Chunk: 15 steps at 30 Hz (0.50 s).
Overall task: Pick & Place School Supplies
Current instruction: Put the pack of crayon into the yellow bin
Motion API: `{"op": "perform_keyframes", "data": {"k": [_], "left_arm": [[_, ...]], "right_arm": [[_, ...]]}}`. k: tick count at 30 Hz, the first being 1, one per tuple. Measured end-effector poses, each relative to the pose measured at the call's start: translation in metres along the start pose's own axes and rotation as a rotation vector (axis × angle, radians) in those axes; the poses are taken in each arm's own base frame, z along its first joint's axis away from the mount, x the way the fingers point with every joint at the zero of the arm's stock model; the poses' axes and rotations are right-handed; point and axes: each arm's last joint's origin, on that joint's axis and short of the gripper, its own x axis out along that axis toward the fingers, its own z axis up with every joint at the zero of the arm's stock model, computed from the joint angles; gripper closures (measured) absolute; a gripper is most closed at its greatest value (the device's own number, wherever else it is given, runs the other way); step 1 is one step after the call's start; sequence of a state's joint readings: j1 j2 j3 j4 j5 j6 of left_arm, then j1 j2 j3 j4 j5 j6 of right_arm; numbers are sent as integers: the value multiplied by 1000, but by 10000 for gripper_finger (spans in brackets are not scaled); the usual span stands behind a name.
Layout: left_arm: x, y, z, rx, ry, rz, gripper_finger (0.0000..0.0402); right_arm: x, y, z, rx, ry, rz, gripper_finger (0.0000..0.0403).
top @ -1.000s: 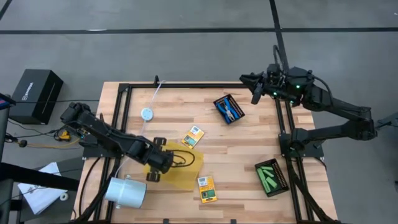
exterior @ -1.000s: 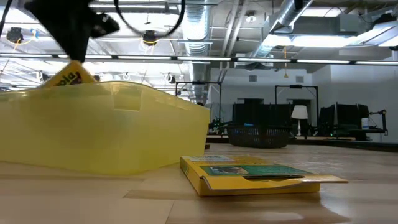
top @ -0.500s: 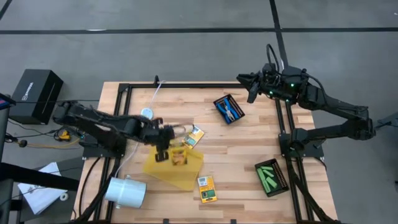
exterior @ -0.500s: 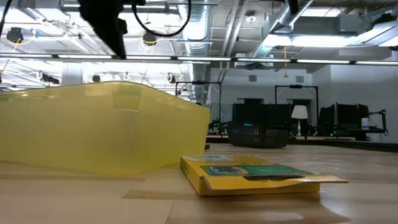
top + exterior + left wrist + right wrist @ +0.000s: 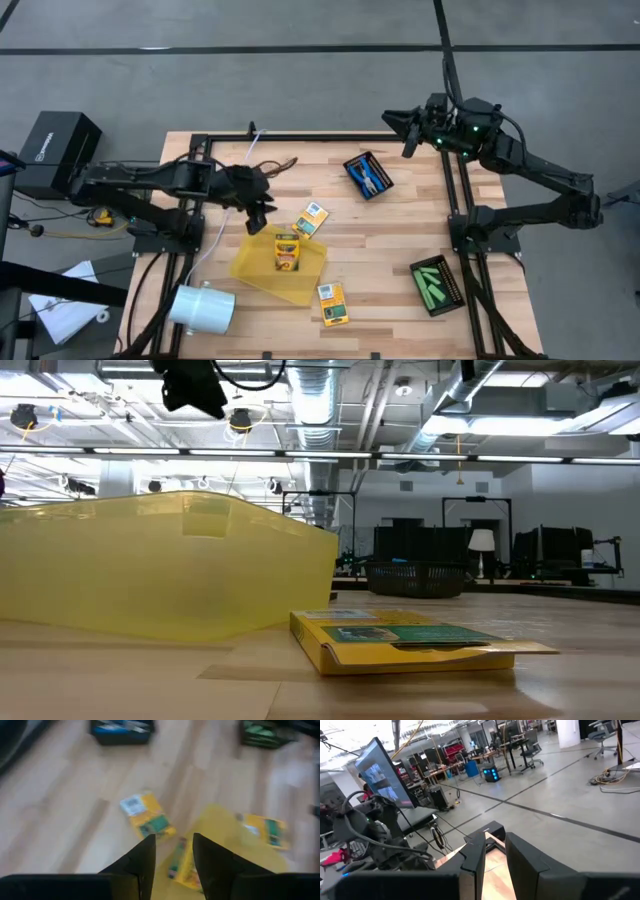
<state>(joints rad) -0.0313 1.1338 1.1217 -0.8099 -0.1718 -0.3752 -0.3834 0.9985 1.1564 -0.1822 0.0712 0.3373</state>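
Observation:
One yellow-and-green crayon box (image 5: 286,252) lies flat in the yellow tray (image 5: 252,268). A second box (image 5: 312,218) rests on the table just beyond the tray, and a third (image 5: 332,303) lies near the front edge. My left gripper (image 5: 261,213) hovers open above the tray's far-left corner, and its wrist view shows nothing between the fingers (image 5: 172,852). Blue-handled pliers (image 5: 371,178) sit in a black mesh tray, and green sticks (image 5: 434,283) sit in another. My right gripper (image 5: 398,131) waits high over the far right edge, pointing level, with a narrow empty gap (image 5: 495,852).
A white cylinder (image 5: 203,308) lies at the near left corner, and a small round white object (image 5: 236,183) sits far left. A black frame (image 5: 452,200) runs along the table's sides. Bare wood lies between the crayon boxes and the mesh trays. In the low view the yellow tray (image 5: 170,565) fills the left.
My left gripper held a crayon box over the yellow tray, then let it go. The box now lies flat in the tray. The gripper has since risen and drawn back toward the table's far edge, rolling its wrist as it went.

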Motion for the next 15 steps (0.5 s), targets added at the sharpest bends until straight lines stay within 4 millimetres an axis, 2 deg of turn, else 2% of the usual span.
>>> {"op": "perform_keyframes", "data": {"k": [3,7,12,15], "left_arm": [[16,-5,-3,0,26,-80,288],[53,-11,-14,12,59,-118,295],[91,-28,-14,-5,95,-291,292],[110,-37,-14,16,82,-323,295]], "right_arm": [[1,0,-1,3,4,0,335],[1,0,-1,3,4,2,335],[1,0,0,4,-6,6,335],[1,0,1,3,-8,6,335]]}}
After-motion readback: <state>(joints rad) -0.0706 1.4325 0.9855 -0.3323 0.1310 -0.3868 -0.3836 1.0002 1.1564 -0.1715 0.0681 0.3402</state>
